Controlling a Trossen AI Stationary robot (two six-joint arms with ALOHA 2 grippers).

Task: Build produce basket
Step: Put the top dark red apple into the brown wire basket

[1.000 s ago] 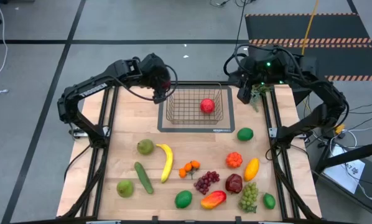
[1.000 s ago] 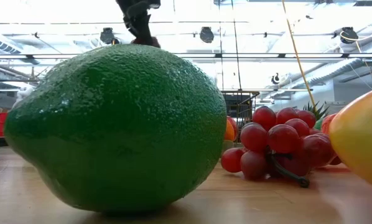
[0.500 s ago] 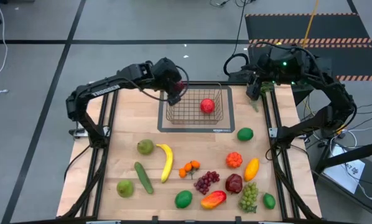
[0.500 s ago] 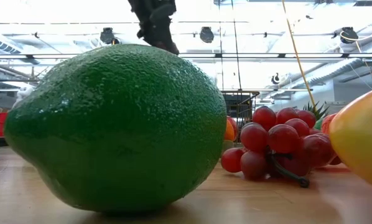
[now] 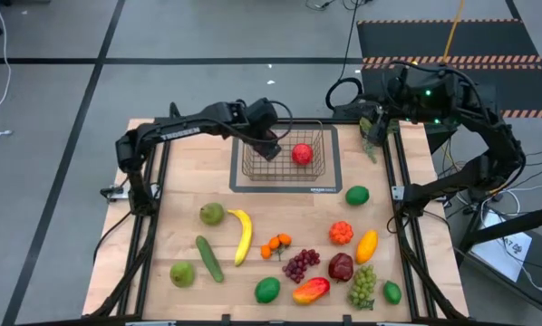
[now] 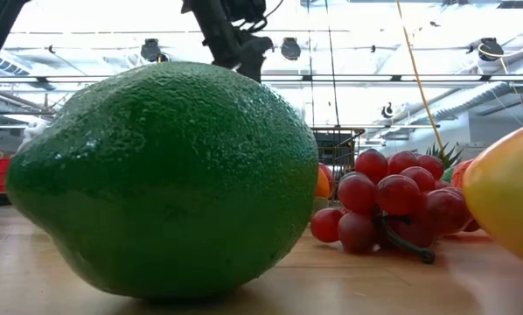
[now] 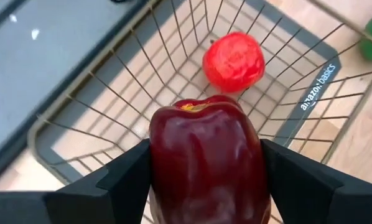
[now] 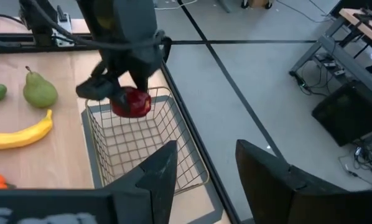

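Dark-red apple (image 7: 206, 155) clamped in left gripper (image 7: 204, 180), hovering over wire basket (image 5: 318, 169) at table's far edge beside red fruit (image 5: 302, 154); next: lower, release; right gripper (image 8: 204, 171) parked, jaws apart.

High view: overhead, looking down at a slant, far enough to take in the whole desk (image 5: 176, 231), both arms and floor around.

Low view: at desk-top level, facing level across into the room; very near a green fruit (image 6: 165, 179) that fills most of the frame, grapes (image 6: 388, 210) just behind.

Left wrist view: close, looking down past a dark red apple (image 7: 206, 158) into the basket (image 7: 105, 109).

Right wrist view: from the desk's far corner, looking across at the same basket (image 8: 139, 146) and apple (image 8: 131, 102), farther off.

Basket shared by high and both wrist views.
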